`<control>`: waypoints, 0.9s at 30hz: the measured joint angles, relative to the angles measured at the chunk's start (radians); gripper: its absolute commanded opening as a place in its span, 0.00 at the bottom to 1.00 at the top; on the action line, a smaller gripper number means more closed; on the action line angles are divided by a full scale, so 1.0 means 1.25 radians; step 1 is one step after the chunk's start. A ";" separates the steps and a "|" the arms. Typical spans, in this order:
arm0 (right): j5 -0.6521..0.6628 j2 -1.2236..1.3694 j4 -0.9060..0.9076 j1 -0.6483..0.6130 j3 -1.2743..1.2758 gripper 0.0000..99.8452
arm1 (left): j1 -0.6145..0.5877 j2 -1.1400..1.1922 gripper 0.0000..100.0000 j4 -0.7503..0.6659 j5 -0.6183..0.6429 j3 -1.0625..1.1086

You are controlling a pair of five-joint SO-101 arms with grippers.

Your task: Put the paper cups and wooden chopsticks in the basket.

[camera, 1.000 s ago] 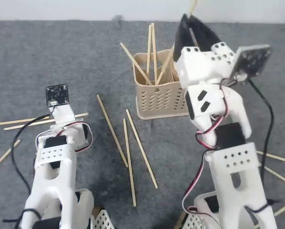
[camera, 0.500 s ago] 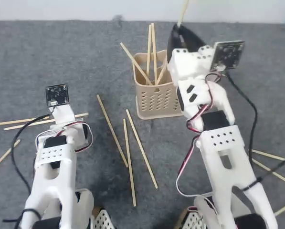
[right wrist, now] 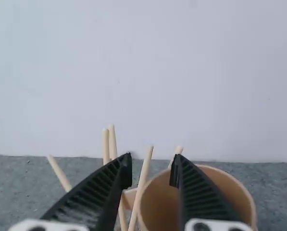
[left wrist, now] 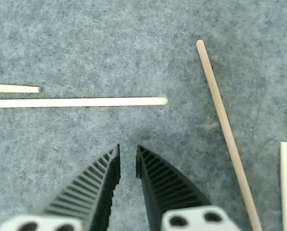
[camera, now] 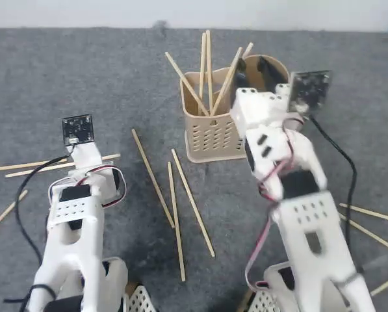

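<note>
A beige perforated basket stands at the back middle with several wooden chopsticks leaning in it. My right gripper hangs open over its right end. A brown paper cup sits there; whether it is inside the basket I cannot tell. In the right wrist view the gripper has an upright chopstick loose between its fingers, and one finger overlaps the cup. My left gripper sits low over the carpet, shut on nothing, just short of a lying chopstick.
Loose chopsticks lie on the grey carpet: three between the arms, several at the far left and several at the right edge. Another chopstick runs beside the left gripper. A white wall backs the table.
My right gripper came down from high above the basket to its rim and opened. The chopstick that stuck up above it now leans in the basket. The left arm has not moved.
</note>
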 measured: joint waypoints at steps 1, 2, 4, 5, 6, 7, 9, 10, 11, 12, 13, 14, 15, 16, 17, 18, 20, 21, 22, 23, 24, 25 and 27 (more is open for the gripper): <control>0.000 -0.044 0.047 0.000 0.000 0.15 | 0.000 0.000 0.05 0.000 0.000 0.000; 0.000 -0.091 0.093 0.001 -0.001 0.15 | 0.000 0.000 0.05 0.000 0.000 0.000; 0.000 -0.182 0.205 0.023 -0.007 0.15 | 0.000 0.000 0.05 0.000 0.000 0.000; 0.000 -0.225 0.261 0.041 -0.017 0.15 | 0.000 0.000 0.05 0.000 0.000 0.000; 0.000 -0.266 0.318 0.068 -0.028 0.15 | 0.000 0.000 0.05 0.000 0.000 0.000; -0.011 -0.304 0.373 0.092 -0.038 0.15 | 0.000 0.000 0.05 0.000 0.000 0.000; -0.052 -0.361 0.491 0.169 -0.065 0.15 | 0.000 0.000 0.05 0.000 0.000 0.000; -0.070 -0.376 0.551 0.217 -0.080 0.15 | 0.000 0.000 0.05 0.000 0.000 0.000; -0.080 -0.377 0.611 0.266 -0.095 0.15 | 0.000 0.000 0.05 0.000 0.000 0.000; -0.082 -0.377 0.670 0.307 -0.103 0.15 | 0.000 0.000 0.05 0.000 0.000 0.000; -0.082 -0.367 0.728 0.352 -0.106 0.15 | 0.000 0.000 0.05 0.000 0.000 0.000; -0.082 -0.357 0.778 0.399 -0.106 0.15 | 0.000 0.000 0.05 0.000 0.000 0.000; -0.082 -0.347 0.824 0.448 -0.106 0.15 | 0.000 0.000 0.05 0.000 0.000 0.000; -0.074 -0.335 0.859 0.492 -0.106 0.15 | 0.000 0.000 0.05 0.000 0.000 0.000; -0.054 -0.319 0.889 0.534 -0.106 0.15 | 0.000 0.000 0.05 0.000 0.000 0.000; -0.032 -0.302 0.910 0.581 -0.106 0.15 | 0.000 0.000 0.05 0.000 0.000 0.000; 0.015 -0.257 0.940 0.684 -0.106 0.15 | 0.000 0.000 0.05 0.000 0.000 0.000; 0.041 -0.234 0.954 0.733 -0.106 0.15 | 0.000 0.000 0.05 0.000 0.000 0.000; 0.066 -0.217 0.967 0.781 -0.106 0.15 | 0.000 0.000 0.05 0.000 0.000 0.000; 0.088 -0.203 0.981 0.830 -0.106 0.15 | 0.000 0.000 0.05 0.000 0.000 0.000; 0.112 -0.182 0.991 0.873 -0.106 0.15 | 0.000 0.000 0.05 0.000 0.000 0.000; 0.136 -0.153 0.993 0.910 -0.106 0.15 | 0.000 0.000 0.05 0.000 0.000 0.000; 0.184 -0.110 0.988 0.987 -0.101 0.15 | 0.000 0.000 0.05 0.000 0.000 0.000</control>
